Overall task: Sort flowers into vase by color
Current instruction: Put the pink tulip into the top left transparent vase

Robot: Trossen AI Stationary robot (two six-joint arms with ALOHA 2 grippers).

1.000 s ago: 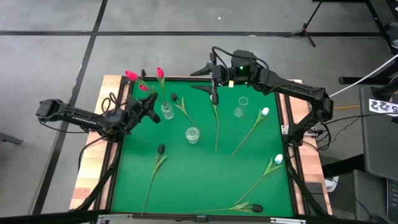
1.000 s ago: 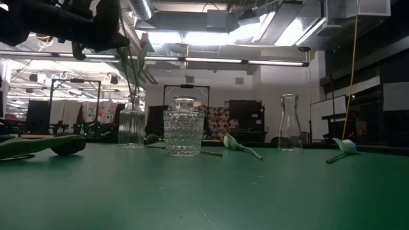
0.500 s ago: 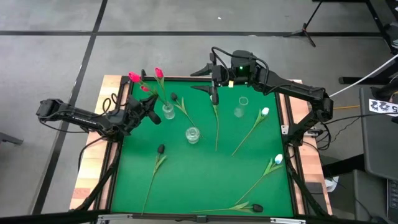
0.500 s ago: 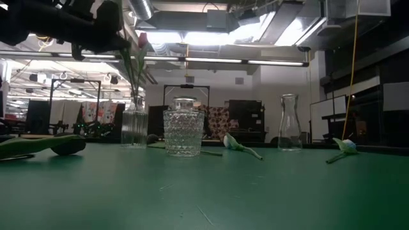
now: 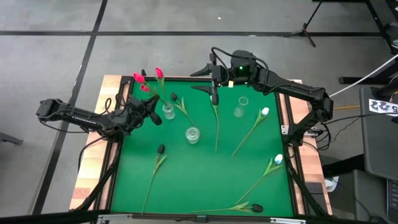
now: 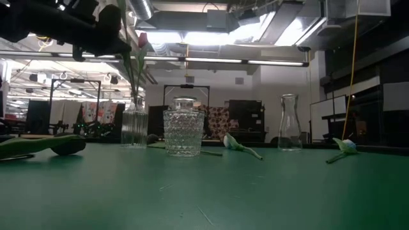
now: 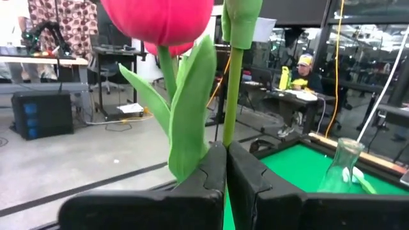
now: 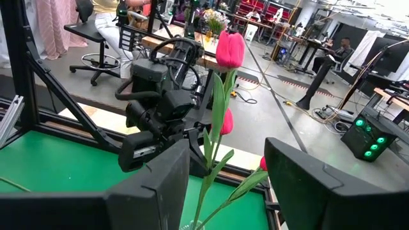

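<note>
My left gripper [image 5: 149,112] [image 7: 225,167] is shut on a pink tulip whose head [image 5: 138,78] sits up and toward the far-left corner. Just to its right stands the tall ribbed vase [image 5: 168,112] [image 6: 132,124], with two more pink tulips [image 5: 158,73] in it. My right gripper [image 5: 214,93] [image 8: 236,191] is open and touches nothing, at the far edge over one end of a lying stem [image 5: 216,127]. Black tulips [image 5: 160,149] [image 5: 257,208] [image 5: 174,97] and white tulips [image 5: 265,112] [image 5: 278,159] lie flat on the green mat. My left gripper pinches the pink tulip's green stem [image 7: 230,121] between its two fingers, coming roughly level from the table's left, fingers across the stem. The stem stands nearly upright in the hold, with a long leaf [image 7: 192,108] beside it. The tulip is lifted; its lower end is hidden.
A short cut-glass jar [image 5: 192,134] [image 6: 184,133] stands mid-table and a clear carafe [image 5: 240,111] [image 6: 289,122] toward the far right. The near middle of the mat [image 5: 199,180] is bare. People and desks show in the room beyond the table.
The held tulip's head has drifted toward the table's right, closer to the ribbed vase, and its stem has come more upright. My left gripper has hardly moved and stayed shut.
</note>
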